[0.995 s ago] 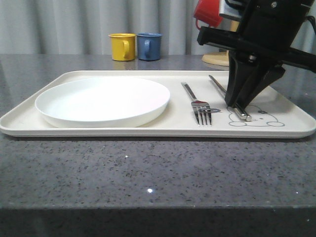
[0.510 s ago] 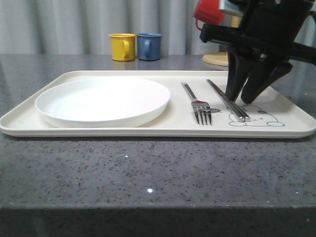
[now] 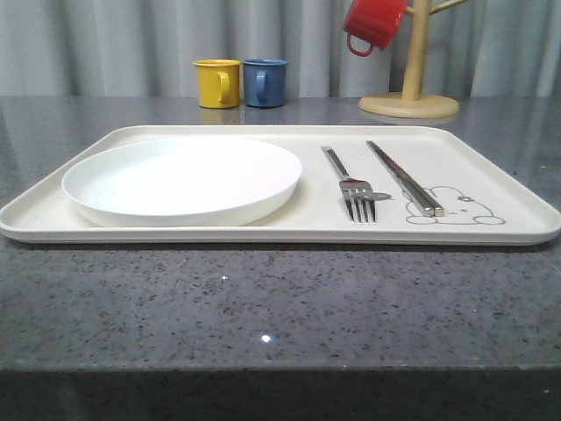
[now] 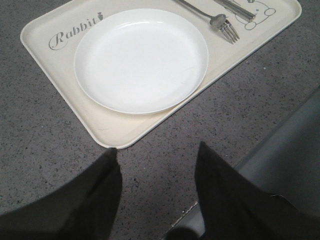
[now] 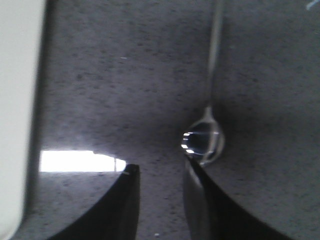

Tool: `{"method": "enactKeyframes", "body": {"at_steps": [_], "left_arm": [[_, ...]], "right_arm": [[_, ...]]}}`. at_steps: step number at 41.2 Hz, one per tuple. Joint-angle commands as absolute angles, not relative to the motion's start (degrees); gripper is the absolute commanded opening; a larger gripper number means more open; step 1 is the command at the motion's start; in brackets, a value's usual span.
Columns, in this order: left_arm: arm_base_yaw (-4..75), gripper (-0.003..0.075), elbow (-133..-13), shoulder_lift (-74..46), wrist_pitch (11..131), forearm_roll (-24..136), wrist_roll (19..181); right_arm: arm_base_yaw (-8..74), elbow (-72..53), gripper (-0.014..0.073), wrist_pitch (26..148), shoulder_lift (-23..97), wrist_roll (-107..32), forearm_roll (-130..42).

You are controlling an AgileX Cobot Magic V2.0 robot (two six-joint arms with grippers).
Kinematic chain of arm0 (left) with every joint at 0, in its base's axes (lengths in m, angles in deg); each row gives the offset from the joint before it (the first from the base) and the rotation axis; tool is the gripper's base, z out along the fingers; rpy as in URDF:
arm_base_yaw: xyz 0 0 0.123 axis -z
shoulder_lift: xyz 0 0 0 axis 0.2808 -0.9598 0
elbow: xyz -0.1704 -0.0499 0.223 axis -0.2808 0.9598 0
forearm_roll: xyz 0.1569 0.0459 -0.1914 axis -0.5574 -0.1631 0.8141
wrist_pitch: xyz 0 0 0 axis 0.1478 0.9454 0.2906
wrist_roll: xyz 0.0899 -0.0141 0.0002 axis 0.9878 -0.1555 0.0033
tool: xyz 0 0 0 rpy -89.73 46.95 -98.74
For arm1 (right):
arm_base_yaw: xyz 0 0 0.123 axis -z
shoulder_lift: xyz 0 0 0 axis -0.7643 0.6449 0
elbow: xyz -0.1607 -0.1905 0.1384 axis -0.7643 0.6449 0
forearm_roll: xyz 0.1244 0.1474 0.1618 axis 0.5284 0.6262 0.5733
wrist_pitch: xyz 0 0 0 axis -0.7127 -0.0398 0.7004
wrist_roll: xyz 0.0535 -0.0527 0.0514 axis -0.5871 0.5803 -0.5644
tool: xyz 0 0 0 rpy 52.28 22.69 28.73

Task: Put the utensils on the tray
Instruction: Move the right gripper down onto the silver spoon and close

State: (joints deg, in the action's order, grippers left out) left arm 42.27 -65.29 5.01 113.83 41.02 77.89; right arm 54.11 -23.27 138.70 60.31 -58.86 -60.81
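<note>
Shiny silver spoon (image 5: 204, 137) lies on grey countertop (image 5: 125, 90).

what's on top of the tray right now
A white plate, a fork and chopsticks lie on the tray. The chopstick tips partly cover its rabbit drawing. The spoon is on the counter, off the tray.
</note>
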Motion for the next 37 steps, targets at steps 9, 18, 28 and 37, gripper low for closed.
{"method": "enactKeyframes", "body": {"at_steps": [9,18,28,37], "left_arm": [[42.7,0.0338,-66.8,5.1,110.0,42.1,77.4],[42.7,0.0338,-66.8,5.1,110.0,42.1,77.4],[42.7,0.0338,-66.8,5.1,110.0,42.1,77.4],[42.7,0.0338,-66.8,5.1,110.0,42.1,77.4]], "right_arm": [[62.8,-25.0,0.0258,133.5,65.5,-48.4,-54.6],[63.2,-29.2,0.0258,132.7,70.9,-48.1,-53.4],[63.2,-34.0,0.0258,133.9,76.6,-48.1,-51.5],[63.2,-34.4,0.0258,135.0,79.0,-48.1,-51.5]]}}
